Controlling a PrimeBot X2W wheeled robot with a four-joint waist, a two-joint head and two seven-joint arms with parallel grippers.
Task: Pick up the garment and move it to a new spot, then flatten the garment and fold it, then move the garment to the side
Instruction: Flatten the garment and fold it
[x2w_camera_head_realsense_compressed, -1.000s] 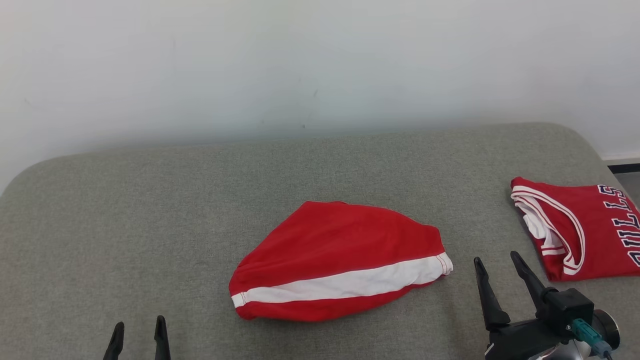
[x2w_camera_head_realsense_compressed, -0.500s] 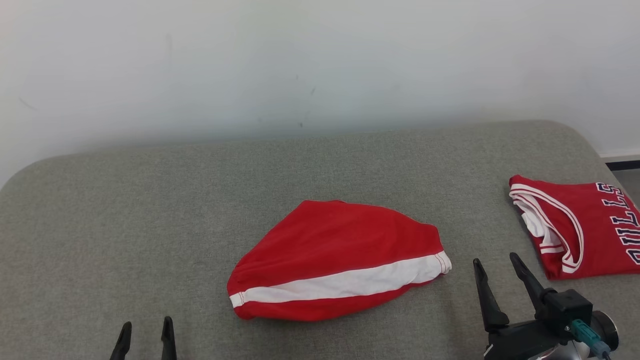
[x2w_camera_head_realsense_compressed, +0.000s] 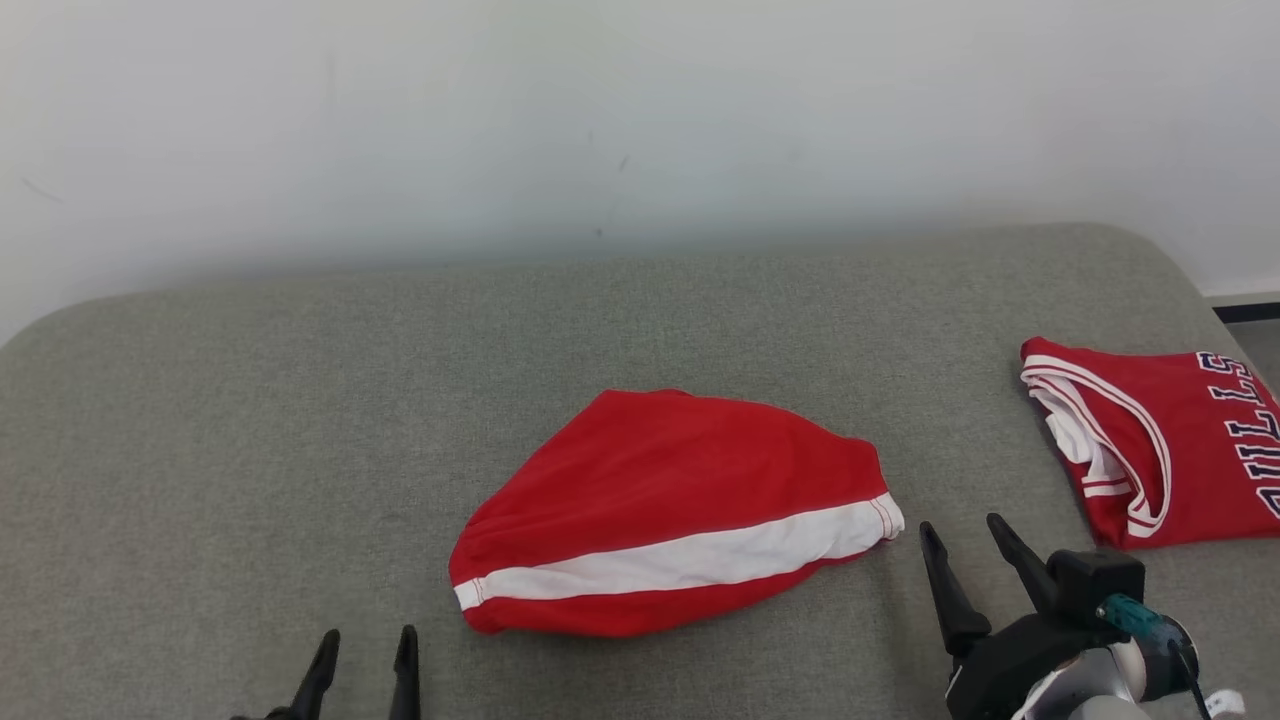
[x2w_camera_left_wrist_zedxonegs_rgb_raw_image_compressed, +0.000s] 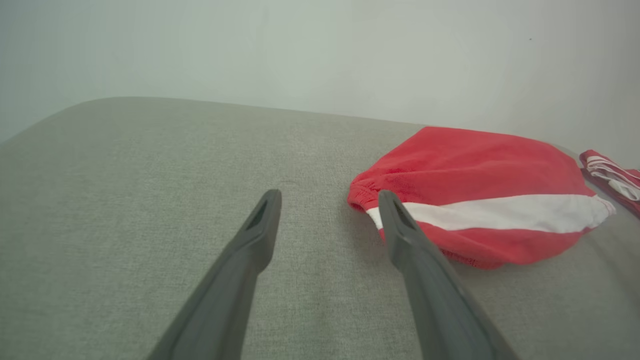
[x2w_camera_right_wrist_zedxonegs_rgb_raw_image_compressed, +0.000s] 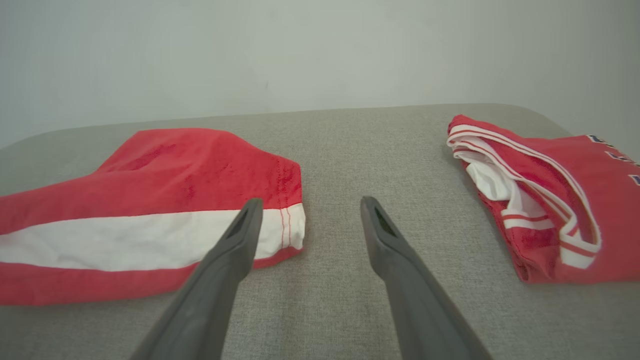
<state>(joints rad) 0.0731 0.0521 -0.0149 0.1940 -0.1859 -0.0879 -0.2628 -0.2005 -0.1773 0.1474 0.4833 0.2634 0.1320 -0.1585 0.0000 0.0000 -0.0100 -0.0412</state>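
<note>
On the grey fabric-covered counter (x2w_camera_head_realsense_compressed: 250, 420), we're watching a pair of red shorts (x2w_camera_head_realsense_compressed: 670, 510) with a white side stripe lying near the middle, doubled over into a rough wedge and resting untouched. Well apart to the right, a folded red jersey (x2w_camera_head_realsense_compressed: 1170, 450) with dark lettering is sitting near the counter's edge. The left gripper (x2w_camera_head_realsense_compressed: 368, 638) is hovering low at the near edge with its fingers spread and nothing between them, and in its wrist view the gathered waistband end of the shorts is lying just beyond its right finger. The right gripper (x2w_camera_head_realsense_compressed: 962, 530) is likewise parted and empty, pointing at the bare counter just beside the hemmed leg end.

We're judging this as the opening step: picking the shorts up. The two arms are flanking the garment, one at each end. Next, we're looking for each gripper to slide inward, get a finger under its end of the cloth, and pinch every layer before lifting.
</note>
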